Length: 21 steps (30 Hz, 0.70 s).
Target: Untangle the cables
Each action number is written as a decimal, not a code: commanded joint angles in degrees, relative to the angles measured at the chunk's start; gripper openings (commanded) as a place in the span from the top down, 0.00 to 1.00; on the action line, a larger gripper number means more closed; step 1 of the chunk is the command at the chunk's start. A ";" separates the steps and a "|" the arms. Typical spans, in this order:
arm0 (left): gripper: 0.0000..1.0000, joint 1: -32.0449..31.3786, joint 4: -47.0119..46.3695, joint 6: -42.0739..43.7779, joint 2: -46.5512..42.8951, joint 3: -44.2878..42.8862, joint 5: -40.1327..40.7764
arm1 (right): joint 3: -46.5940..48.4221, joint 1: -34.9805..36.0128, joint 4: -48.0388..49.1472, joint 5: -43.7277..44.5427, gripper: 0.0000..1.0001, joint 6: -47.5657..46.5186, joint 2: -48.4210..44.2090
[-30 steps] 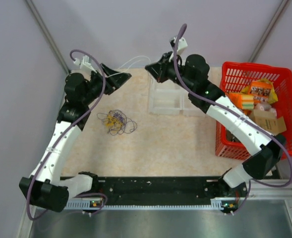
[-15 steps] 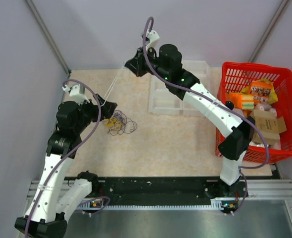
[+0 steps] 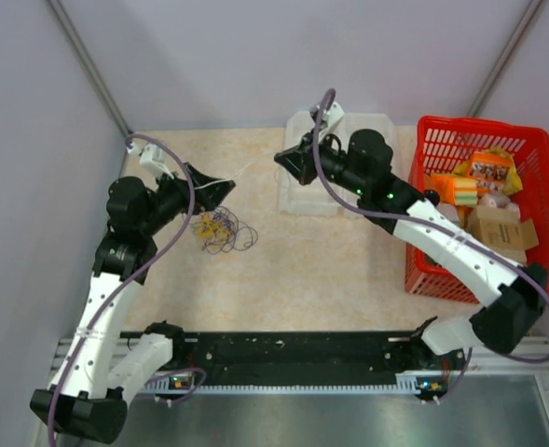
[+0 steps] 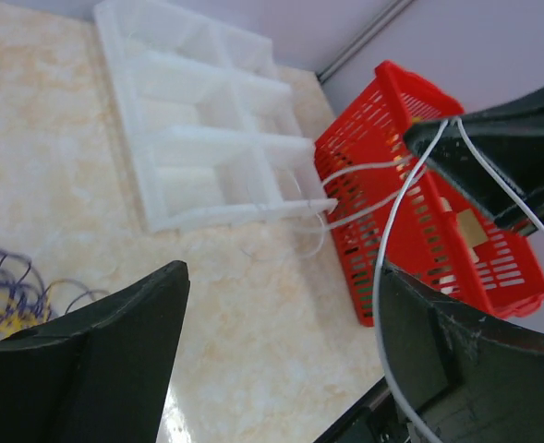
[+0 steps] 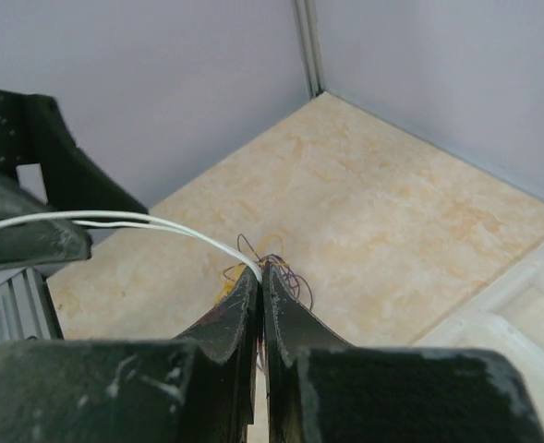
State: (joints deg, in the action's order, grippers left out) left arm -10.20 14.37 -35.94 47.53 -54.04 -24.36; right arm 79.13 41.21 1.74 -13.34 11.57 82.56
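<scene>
The cables (image 3: 221,229) lie as a small purple-black and yellow tangle on the beige table, also seen in the left wrist view as the tangle (image 4: 2,297) and past the right fingertips as the tangle (image 5: 284,259). My right gripper (image 3: 283,160) hangs above the table, shut (image 5: 262,270) on a thin white cable (image 5: 114,220). That white cable (image 4: 379,295) runs from the right gripper (image 4: 493,152) across to my left gripper (image 3: 214,191) and along its right finger. The left gripper (image 4: 281,355) stands open above the tangle, its jaws wide apart.
A clear plastic compartment tray (image 3: 311,200) sits at the back middle, seen too as the tray (image 4: 207,138). A red basket (image 3: 442,130) with packets and boxes stands at the right, showing also as the basket (image 4: 419,194). Grey walls close in the back and left.
The left gripper came forward over the tangle and opened wider. The right gripper swung left, then back right and lower, still pinching the white cable.
</scene>
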 commanded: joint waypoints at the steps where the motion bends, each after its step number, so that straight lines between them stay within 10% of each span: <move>1: 0.18 0.27 -7.02 -0.19 8.43 -10.45 -6.74 | -0.74 0.36 5.04 -0.37 1.00 -0.15 -7.23; 21: 0.23 -5.89 2.93 10.63 -0.40 11.68 -13.70 | 23.34 0.36 2.75 8.49 1.00 12.35 6.90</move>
State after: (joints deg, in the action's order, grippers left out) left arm -15.90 16.78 -28.88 52.16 -42.19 -35.42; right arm 97.71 41.52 2.48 -10.11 21.85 88.27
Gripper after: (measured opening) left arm 0.776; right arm 0.007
